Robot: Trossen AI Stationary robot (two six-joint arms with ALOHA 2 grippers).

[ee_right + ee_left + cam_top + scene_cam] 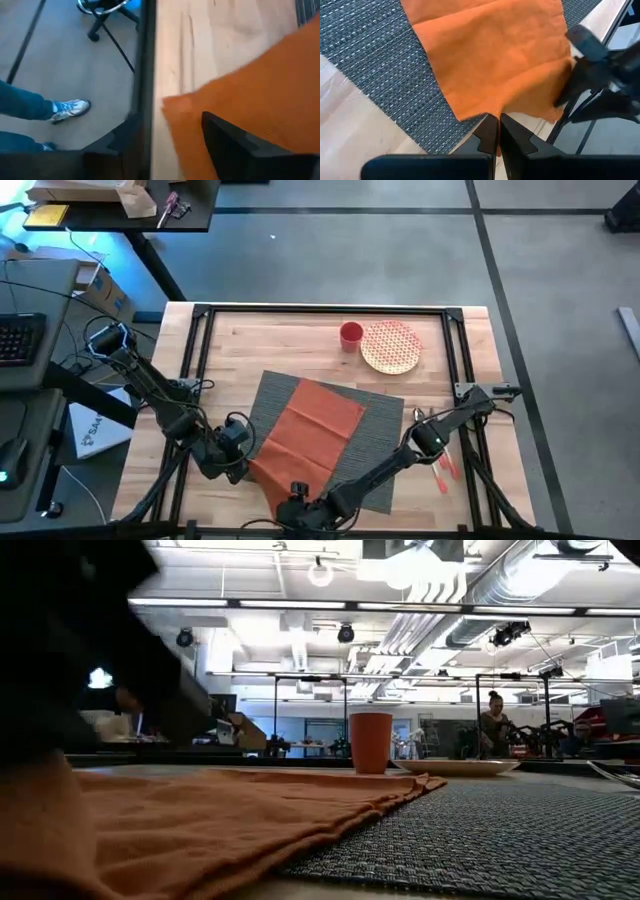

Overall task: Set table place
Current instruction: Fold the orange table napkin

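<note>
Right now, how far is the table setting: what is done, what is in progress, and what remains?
Done: the dark grey ribbed placemat lies on the light-wood table. In hand: the left tool is shut on an edge of the orange-red cloth napkin; the right tool is at its near corner. Left: the patterned round plate, the red cup and the orange-handled cutlery are off the placemat.

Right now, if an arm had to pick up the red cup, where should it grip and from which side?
Grip the red cup around its side wall, gripper level. It stands upright on the table with straight, slightly tapered sides. Come from its left or front; the plate sits close on its right. The right gripper, near the napkin, is probably the nearer arm.
</note>
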